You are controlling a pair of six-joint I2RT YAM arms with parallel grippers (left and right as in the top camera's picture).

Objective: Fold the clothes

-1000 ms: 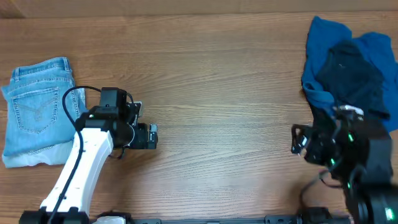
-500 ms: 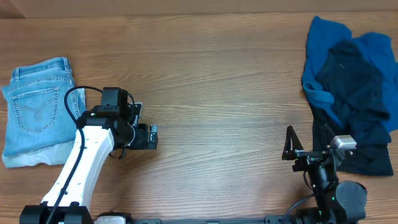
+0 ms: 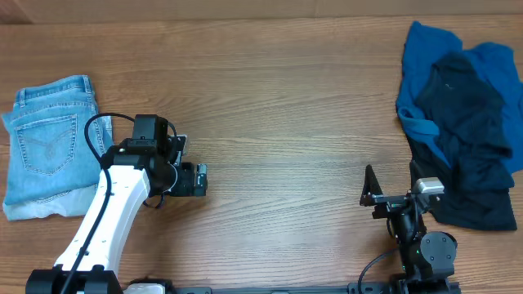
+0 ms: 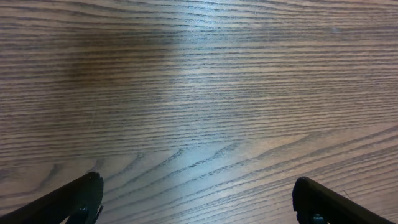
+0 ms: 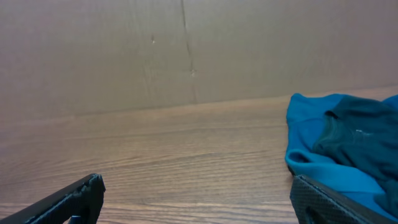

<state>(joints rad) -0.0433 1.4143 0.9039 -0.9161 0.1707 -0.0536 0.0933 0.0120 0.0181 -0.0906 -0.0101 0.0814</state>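
The counter (image 3: 286,106) carries a crumpled heap of royal-blue and navy garments (image 3: 462,114) at upper right and light-blue jeans (image 3: 49,147) lying folded at far left. I judge I'm between garments, so next I must take the heap's edge. My right pincer (image 5: 198,180) is released and empty near it, and my left pincer (image 4: 198,182) is likewise spread over wood.

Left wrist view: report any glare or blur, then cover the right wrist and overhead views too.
Left wrist: pale glare streak on the table, grain sharp, left claw fingertips dark. Right wrist: even, slightly soft light; royal-blue garment clear. Overhead: even light, folded jeans sharp, no glare.
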